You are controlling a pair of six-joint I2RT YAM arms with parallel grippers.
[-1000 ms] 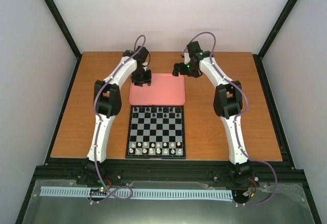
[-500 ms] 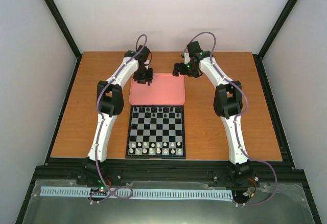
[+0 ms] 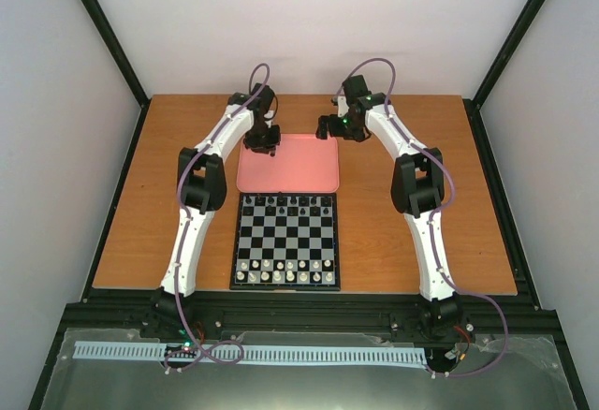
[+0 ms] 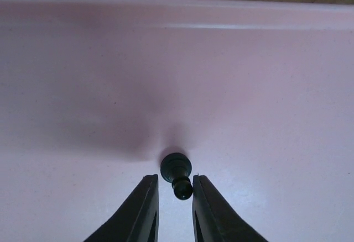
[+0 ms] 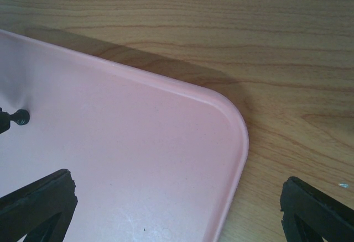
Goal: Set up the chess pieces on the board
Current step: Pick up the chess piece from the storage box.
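Observation:
A tiny black pawn point(image 4: 177, 171) stands upright on the pink tray point(image 4: 254, 87), its head pointing at the camera. My left gripper point(image 4: 175, 189) is low over the tray's far left part, with the jaws narrowed round the pawn. The right fingertip point(image 4: 200, 189) touches the head, and a small gap shows on the left side. The same pawn point(image 5: 22, 117) appears in the right wrist view. My right gripper point(image 5: 177, 209) hovers wide open over the tray's far right corner point(image 5: 235, 126). Black pieces point(image 3: 285, 203) and white pieces point(image 3: 284, 271) stand on the board point(image 3: 285, 240).
The tray point(image 3: 299, 174) lies just beyond the board on the wooden table point(image 3: 402, 232). Black frame rails point(image 3: 491, 185) edge the table, and white walls close it in on three sides. Both arms reach forward along the board's two sides.
My left gripper has slid a little toward the tray's far edge and its jaws have narrowed round the pawn. The right arm has not moved.

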